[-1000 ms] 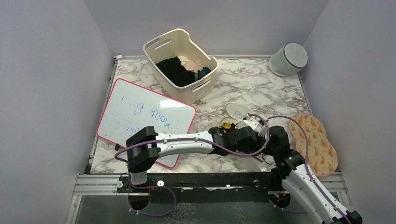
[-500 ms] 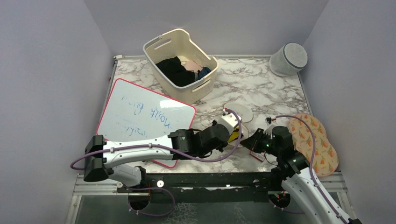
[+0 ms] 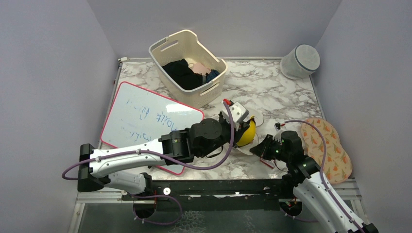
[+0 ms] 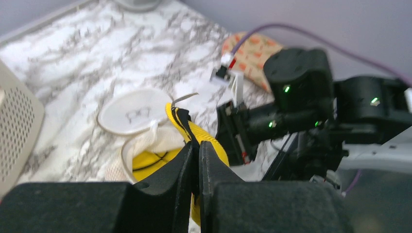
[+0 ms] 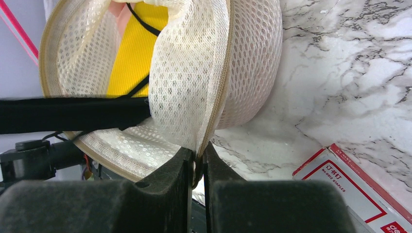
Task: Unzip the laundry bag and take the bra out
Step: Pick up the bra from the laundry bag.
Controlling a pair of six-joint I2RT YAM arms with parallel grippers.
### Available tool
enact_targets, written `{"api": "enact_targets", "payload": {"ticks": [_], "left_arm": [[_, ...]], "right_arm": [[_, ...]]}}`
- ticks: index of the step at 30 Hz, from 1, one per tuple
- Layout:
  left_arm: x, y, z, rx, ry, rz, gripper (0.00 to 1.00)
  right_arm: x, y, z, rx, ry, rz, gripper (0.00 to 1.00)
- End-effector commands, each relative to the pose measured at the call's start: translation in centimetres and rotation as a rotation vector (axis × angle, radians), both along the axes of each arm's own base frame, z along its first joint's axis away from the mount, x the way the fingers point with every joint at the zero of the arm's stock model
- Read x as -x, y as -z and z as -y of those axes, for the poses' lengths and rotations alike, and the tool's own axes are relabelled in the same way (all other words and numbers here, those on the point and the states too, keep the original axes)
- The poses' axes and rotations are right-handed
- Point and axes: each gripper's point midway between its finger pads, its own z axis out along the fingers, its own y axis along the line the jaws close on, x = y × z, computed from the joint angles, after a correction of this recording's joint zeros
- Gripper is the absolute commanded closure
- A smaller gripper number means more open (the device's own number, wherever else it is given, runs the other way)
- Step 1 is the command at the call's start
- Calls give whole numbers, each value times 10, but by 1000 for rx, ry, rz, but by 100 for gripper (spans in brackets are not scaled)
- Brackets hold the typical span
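The left arm (image 3: pixel 141 154) stretches high and far rightward, wrist lifted, with the left gripper (image 4: pixel 194 148) pinched tight on the bra (image 4: pixel 210 141). The right arm (image 3: pixel 316 190) bends inward toward it, the right gripper (image 5: pixel 197 158) clamped on the laundry bag (image 5: pixel 189 73) edge.

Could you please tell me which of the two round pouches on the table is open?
The squat cream mesh laundry bag near the front: unzipped, yellow bra showing. The white-grey cylinder in the far corner looks closed.
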Motion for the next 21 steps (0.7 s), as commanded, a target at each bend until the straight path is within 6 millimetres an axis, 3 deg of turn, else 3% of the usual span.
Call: {"api": "enact_targets", "payload": {"ticks": [1, 6, 11, 17, 21], "left_arm": [[-3, -86, 5, 132, 27, 138, 100], [-12, -113, 11, 130, -5, 131, 100], [-14, -140, 18, 166, 0, 148, 100], [-3, -201, 29, 171, 113, 282, 100], [-9, -236, 27, 163, 88, 370, 100]], "right_arm": [[-1, -10, -8, -33, -50, 53, 91], [0, -16, -11, -44, -71, 63, 84], [-6, -13, -5, -26, -17, 57, 83], [-3, -12, -5, -30, -26, 59, 84], [-2, -11, -7, -36, -40, 66, 86]]}}
